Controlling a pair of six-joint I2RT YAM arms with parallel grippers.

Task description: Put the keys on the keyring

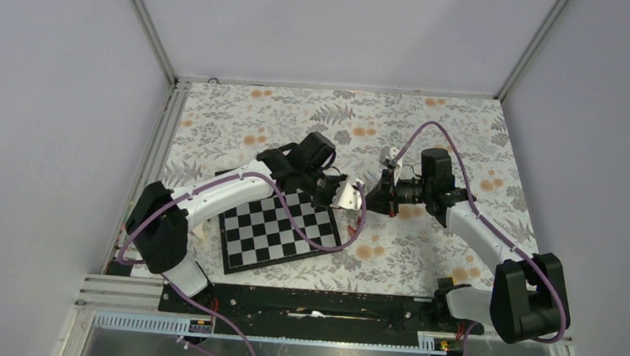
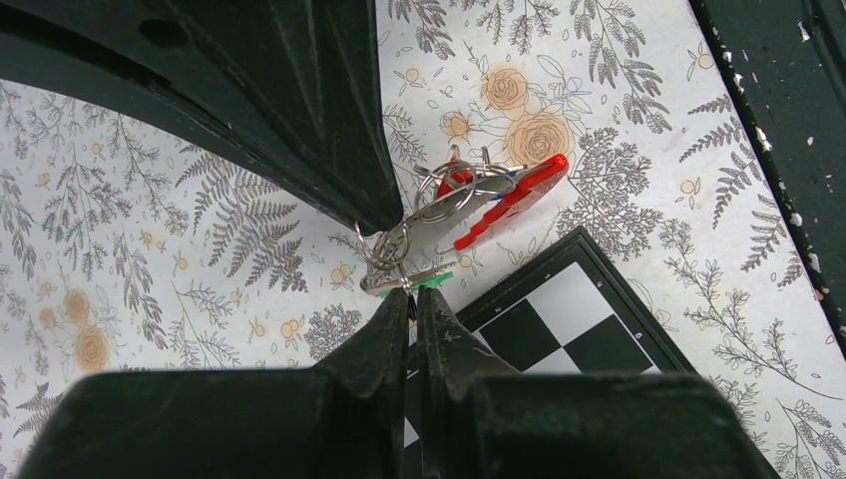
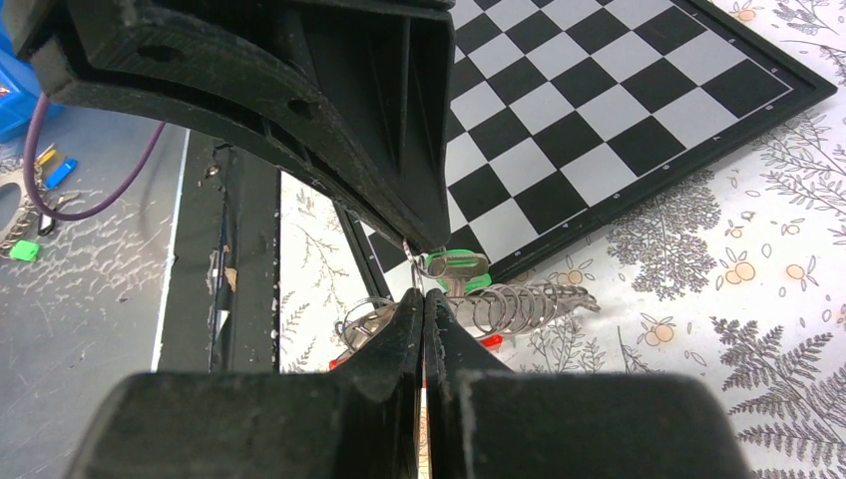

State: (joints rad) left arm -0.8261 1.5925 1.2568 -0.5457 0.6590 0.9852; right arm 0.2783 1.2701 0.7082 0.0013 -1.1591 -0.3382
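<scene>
**Red and green over checks and flowers**

We see a tablecloth (image 1: 241, 110) printed with grey ferns and orange blossoms on white. The chessboard (image 1: 279, 230) shows black-and-white checks in a black frame. The keyring (image 2: 514, 190) is silvery and the key (image 2: 431, 280) green-headed. We note white arms (image 1: 219, 190), purple cables (image 1: 429, 124), and a black left gripper (image 2: 411, 294) and right gripper (image 3: 424, 297).

A table (image 1: 423, 261) covered in leaf-and-flower print carries a black-and-white chessboard (image 1: 279, 230) lying flat, left of centre.

Plain pale-grey walls (image 1: 42, 83) enclose a table (image 1: 241, 106) covered in fern-and-orange-blossom print, edged by aluminium rails (image 1: 147, 22), under soft, even light.
</scene>
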